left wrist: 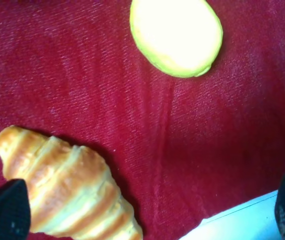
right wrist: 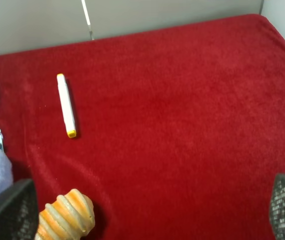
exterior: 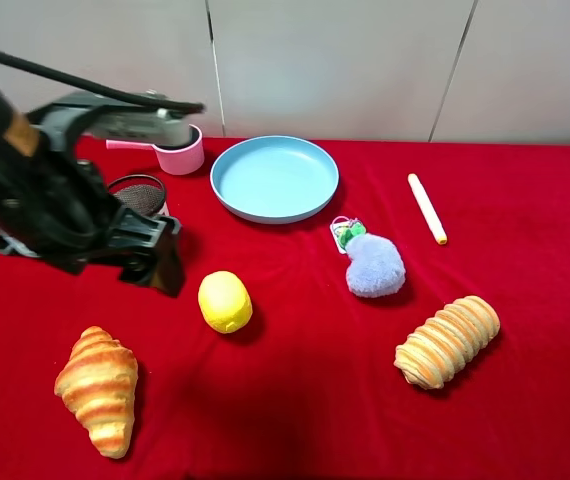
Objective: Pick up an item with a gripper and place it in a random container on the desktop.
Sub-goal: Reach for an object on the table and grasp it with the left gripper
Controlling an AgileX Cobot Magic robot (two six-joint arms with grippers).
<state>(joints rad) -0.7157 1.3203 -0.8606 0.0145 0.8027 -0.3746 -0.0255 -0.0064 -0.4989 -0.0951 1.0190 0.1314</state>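
While the left gripper (exterior: 163, 268) hangs jaws apart, empty, just beside the lemon (exterior: 225, 301), closing risks a miss. An off-centre pinch could squirt the smooth lemon away.

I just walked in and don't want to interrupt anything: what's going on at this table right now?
The left gripper hangs open over the red cloth, close beside the yellow lemon, and holds nothing. The lemon lies on the cloth between a croissant and the light-blue plate, which has nothing in it. The right gripper, seen only from its own wrist camera, is open too, over cloth near a white marker. Nothing has been picked up yet.
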